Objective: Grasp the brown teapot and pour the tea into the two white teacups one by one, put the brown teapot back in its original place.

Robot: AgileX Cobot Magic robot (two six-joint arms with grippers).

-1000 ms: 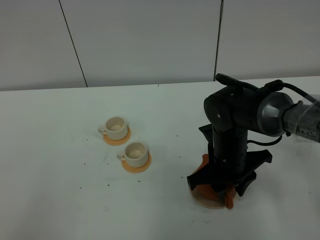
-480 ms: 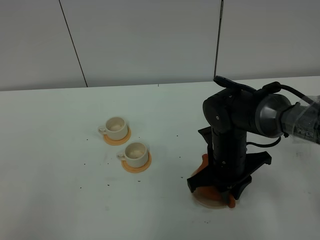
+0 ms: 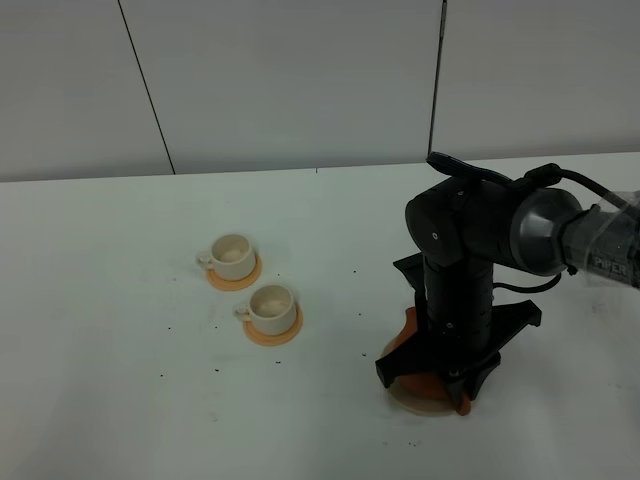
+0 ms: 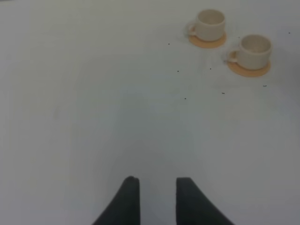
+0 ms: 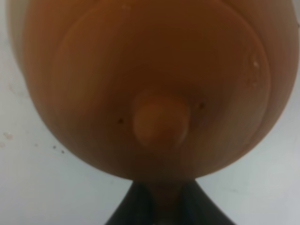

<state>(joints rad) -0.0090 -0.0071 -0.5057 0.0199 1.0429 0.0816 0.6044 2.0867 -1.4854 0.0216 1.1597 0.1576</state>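
The brown teapot (image 3: 408,326) sits on its beige coaster (image 3: 412,399) at the front right, mostly hidden under my right arm. My right gripper (image 3: 457,388) reaches down over it from above. In the right wrist view the teapot (image 5: 154,70) with its lid knob (image 5: 161,119) fills the frame, and the right gripper (image 5: 161,206) is shut on the teapot's handle. The two white teacups (image 3: 233,255) (image 3: 270,307) stand on orange saucers at centre left, also seen as the two teacups (image 4: 211,24) (image 4: 253,47) from the left wrist. My left gripper (image 4: 157,185) is open with a narrow gap, holding nothing.
The white table (image 3: 120,400) carries small dark specks around the cups. A grey panelled wall (image 3: 300,80) rises behind the table's far edge. A black cable (image 3: 600,190) runs along the right arm.
The right gripper's jaws have closed onto the teapot's handle. The right arm has barely moved. The cups and the left gripper have not moved.
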